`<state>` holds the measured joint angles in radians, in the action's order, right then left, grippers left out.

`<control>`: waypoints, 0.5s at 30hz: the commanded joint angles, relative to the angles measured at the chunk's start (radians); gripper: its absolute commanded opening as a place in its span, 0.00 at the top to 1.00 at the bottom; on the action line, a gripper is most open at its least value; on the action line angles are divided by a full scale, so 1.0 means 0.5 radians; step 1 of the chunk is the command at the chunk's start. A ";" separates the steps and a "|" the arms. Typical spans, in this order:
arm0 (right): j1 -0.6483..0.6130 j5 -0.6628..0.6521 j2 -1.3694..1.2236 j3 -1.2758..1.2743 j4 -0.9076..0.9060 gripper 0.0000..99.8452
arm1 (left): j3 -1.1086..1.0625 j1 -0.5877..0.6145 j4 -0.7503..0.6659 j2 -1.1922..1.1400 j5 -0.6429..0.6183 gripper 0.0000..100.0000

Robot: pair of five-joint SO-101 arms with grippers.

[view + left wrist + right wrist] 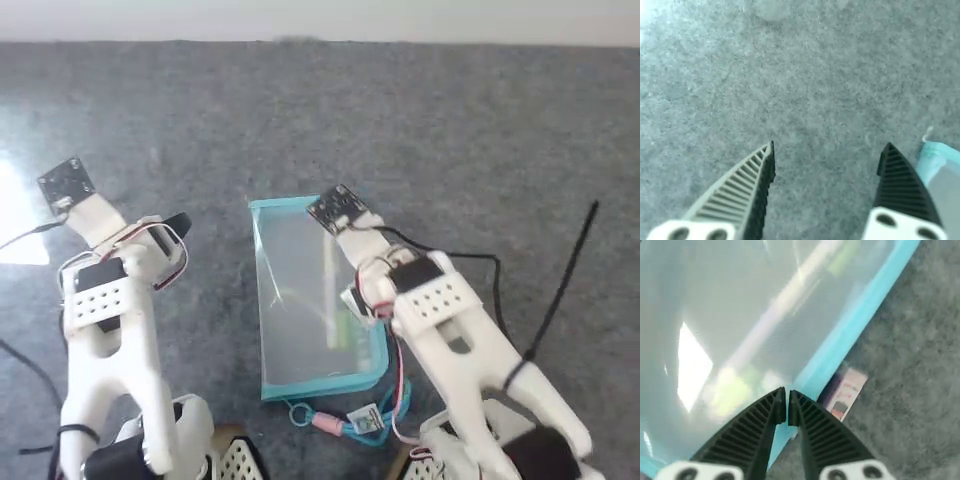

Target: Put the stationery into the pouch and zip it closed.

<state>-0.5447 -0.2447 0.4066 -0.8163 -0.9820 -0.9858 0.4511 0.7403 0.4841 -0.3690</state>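
Leftmost, the left gripper [827, 147] is held above bare grey surface [450, 130], its fingers spread wide with nothing between them. A teal corner of the pouch [295, 300] is caught just beyond its dark finger, so the pouch is placed to that gripper's right, near but not touched.

At the middle of the surface the pouch is laid flat, a clear sleeve with a teal border. Its long axis is run from the far edge of the surface toward the near edge. Stationery is seen inside it, a white pen-like stick [805, 275] and some green pieces, and one small loose item is noticed outside. A teal cord with a pink piece [330, 420] is trailed from the pouch's near end.

Further right, the right gripper [786, 392] is set directly over the pouch's right long border. Its fingers are pressed together, tip to tip, on the teal band. Whether a zip slider is pinched there cannot be told. A small printed item, perhaps an eraser, is lain just outside that border.

The filling is judged not yet done and the zipping a later step. The zip is taken to lie along that right border, so any pull would be made along the pouch's long axis. The right arm is by far the nearer. The left could be brought across to pin the pouch down.
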 commanded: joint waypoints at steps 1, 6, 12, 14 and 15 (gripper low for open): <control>0.023 -0.034 -0.183 0.319 0.017 0.99 | 0.017 -0.015 -0.046 0.083 0.018 0.68; 0.051 -0.049 -0.489 0.614 0.020 0.99 | 0.017 -0.018 -0.046 0.077 0.018 0.68; 0.284 0.055 -0.397 0.749 -0.272 0.95 | 0.017 -0.028 -0.049 0.077 0.018 0.68; 0.284 0.233 -0.302 0.746 -0.311 0.88 | 0.008 -0.068 -0.086 0.077 0.021 0.68; 0.272 0.301 -0.272 0.746 -0.321 0.84 | -0.011 -0.083 -0.104 0.077 0.021 0.68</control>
<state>-0.4158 -0.1880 0.1749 -0.4987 -1.1139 -0.9874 0.4419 0.7327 0.4841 -0.3690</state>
